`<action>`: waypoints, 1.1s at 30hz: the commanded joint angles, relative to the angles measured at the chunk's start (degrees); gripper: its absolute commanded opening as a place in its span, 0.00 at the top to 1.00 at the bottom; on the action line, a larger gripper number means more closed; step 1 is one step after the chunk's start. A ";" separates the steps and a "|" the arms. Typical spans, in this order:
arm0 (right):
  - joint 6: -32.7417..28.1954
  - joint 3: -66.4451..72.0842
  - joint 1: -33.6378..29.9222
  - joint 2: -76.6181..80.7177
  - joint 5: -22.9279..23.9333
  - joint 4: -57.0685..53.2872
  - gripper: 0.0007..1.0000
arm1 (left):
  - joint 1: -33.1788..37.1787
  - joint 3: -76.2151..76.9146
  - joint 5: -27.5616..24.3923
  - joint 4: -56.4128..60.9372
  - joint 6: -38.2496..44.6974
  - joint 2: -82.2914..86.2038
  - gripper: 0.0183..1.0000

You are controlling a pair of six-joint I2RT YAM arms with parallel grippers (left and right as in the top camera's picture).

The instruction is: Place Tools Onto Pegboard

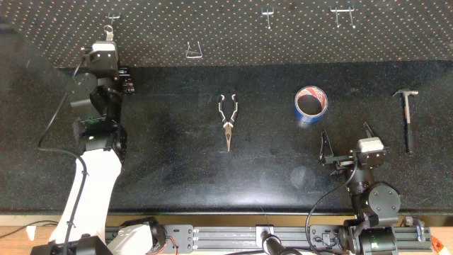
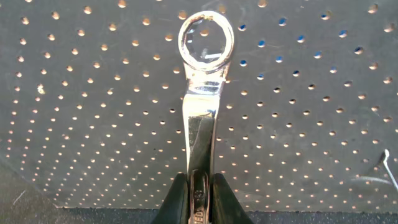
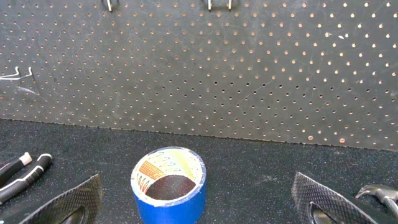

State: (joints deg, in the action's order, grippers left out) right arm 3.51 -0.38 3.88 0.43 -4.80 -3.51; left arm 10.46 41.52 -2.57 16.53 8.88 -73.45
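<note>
No writing can be read here. The wrench (image 2: 200, 124) carries a small stamped mark, too blurred to make out. The print inside the tape roll (image 3: 171, 208) is equally illegible.

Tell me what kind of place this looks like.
Probably a workshop-style tool bench: a pegboard with metal hooks stands behind a dark worktop where pliers, a hammer and blue tape lie.
</note>
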 commanded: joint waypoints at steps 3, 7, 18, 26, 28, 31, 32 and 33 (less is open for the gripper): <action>-1.03 0.15 0.39 -0.37 -0.11 -0.35 0.00 | 0.02 2.21 2.14 -1.36 -2.91 -0.22 0.99; -1.03 0.15 0.39 -0.37 -0.11 -0.33 0.00 | 0.00 2.21 2.05 -2.36 -2.91 0.26 0.99; -1.03 0.15 0.39 -0.37 -0.13 -0.35 0.00 | -0.50 0.04 2.16 -12.63 -5.68 11.15 0.99; -1.03 0.15 0.39 -0.37 -0.11 -0.33 0.00 | 2.64 0.04 1.70 -8.33 -5.68 7.10 0.99; -1.03 0.15 0.39 -0.37 -0.11 -0.33 0.00 | 2.60 0.04 -0.87 -8.33 -5.66 6.75 0.99; -1.03 0.15 0.39 -0.37 -0.11 -0.35 0.00 | 2.16 0.04 -1.11 -8.37 -5.31 5.77 0.99; -1.03 0.15 0.39 -0.37 -0.11 -0.33 0.00 | 1.70 0.04 -1.11 -8.39 -5.25 5.55 0.99; -1.03 0.15 0.39 -0.37 -0.11 -0.33 0.00 | 1.09 0.04 -1.07 -8.48 -5.22 5.40 0.99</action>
State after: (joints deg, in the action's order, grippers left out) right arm 3.51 -0.38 3.88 0.43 -4.80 -3.51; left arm 12.71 41.60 -2.63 7.51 4.16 -67.37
